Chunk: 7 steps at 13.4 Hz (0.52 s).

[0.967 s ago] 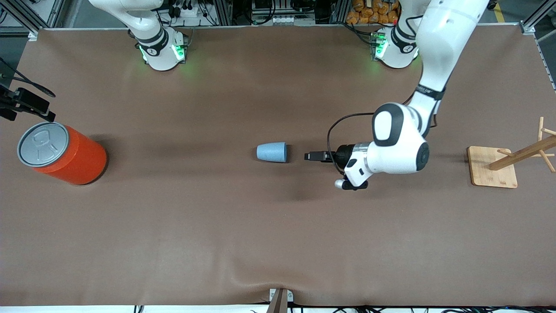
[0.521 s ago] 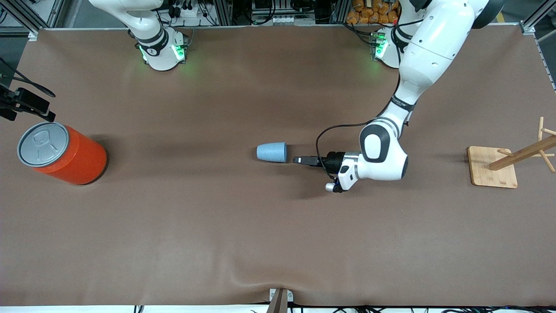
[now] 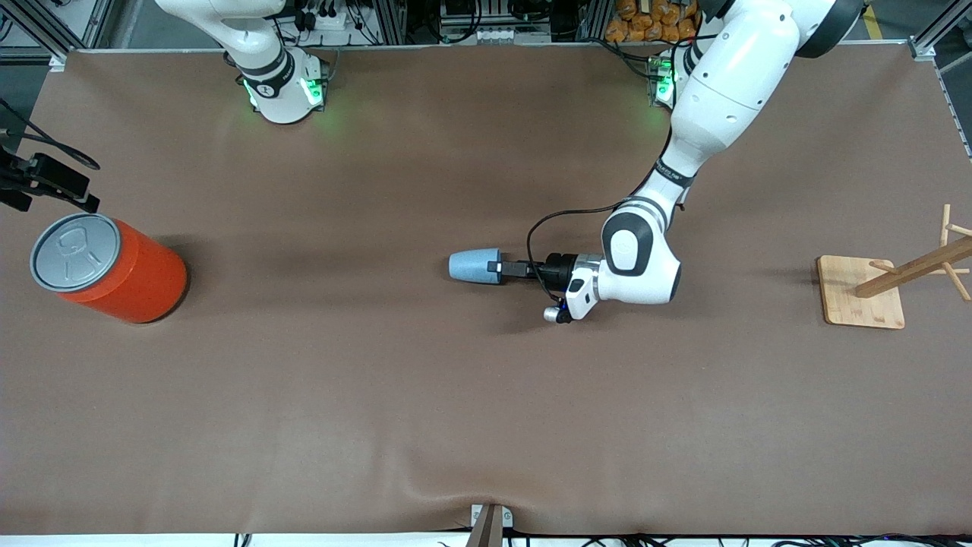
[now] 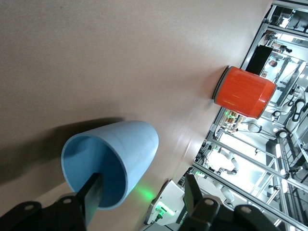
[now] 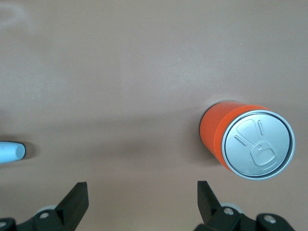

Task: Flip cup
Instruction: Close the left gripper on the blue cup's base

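L gripper [image 3: 493,267] astride cup [image 3: 471,267] rim

Left claw [image 3: 495,267] low, fingers apart; right claw [image 5: 142,198] wide, aloft.

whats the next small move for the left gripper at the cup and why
Probably finish closing on the rim. The cup lies on its side, mouth toward the left gripper. In the left wrist view one finger is already inside the mouth and the other outside the wall, not yet pinching it. A firm hold has to come before lifting and turning it.
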Each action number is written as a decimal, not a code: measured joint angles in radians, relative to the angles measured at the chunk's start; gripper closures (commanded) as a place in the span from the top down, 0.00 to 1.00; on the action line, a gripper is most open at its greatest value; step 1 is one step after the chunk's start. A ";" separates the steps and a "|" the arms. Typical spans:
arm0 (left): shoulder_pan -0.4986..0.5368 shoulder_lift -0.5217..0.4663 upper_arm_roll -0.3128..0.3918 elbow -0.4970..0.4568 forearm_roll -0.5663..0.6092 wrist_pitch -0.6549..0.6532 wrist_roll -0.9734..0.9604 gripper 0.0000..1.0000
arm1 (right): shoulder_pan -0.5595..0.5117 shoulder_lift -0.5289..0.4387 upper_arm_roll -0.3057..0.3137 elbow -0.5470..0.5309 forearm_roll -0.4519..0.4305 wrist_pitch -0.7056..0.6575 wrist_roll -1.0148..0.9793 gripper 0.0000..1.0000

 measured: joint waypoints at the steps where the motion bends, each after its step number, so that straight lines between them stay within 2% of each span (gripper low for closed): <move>1: -0.004 0.007 0.000 0.000 -0.020 0.000 0.002 0.72 | 0.001 0.000 0.000 0.000 0.000 0.000 0.000 1.00; 2: -0.010 0.015 0.000 0.000 -0.045 0.000 0.003 0.69 | 0.001 0.000 0.000 0.000 0.000 0.000 0.000 1.00; 4: -0.034 0.036 0.000 0.002 -0.091 0.002 0.010 0.49 | 0.001 0.000 0.000 0.000 0.000 0.000 0.000 1.00; 5: -0.047 0.046 0.000 0.006 -0.106 0.008 0.013 0.30 | 0.001 0.000 0.000 0.000 0.000 0.000 0.000 1.00; 6: -0.057 0.054 0.000 0.013 -0.112 0.015 0.014 0.04 | 0.002 0.000 0.000 0.000 0.000 0.000 0.000 1.00; 7: -0.064 0.059 0.000 0.023 -0.113 0.027 0.014 0.00 | 0.002 0.000 0.000 0.000 0.000 0.000 0.000 1.00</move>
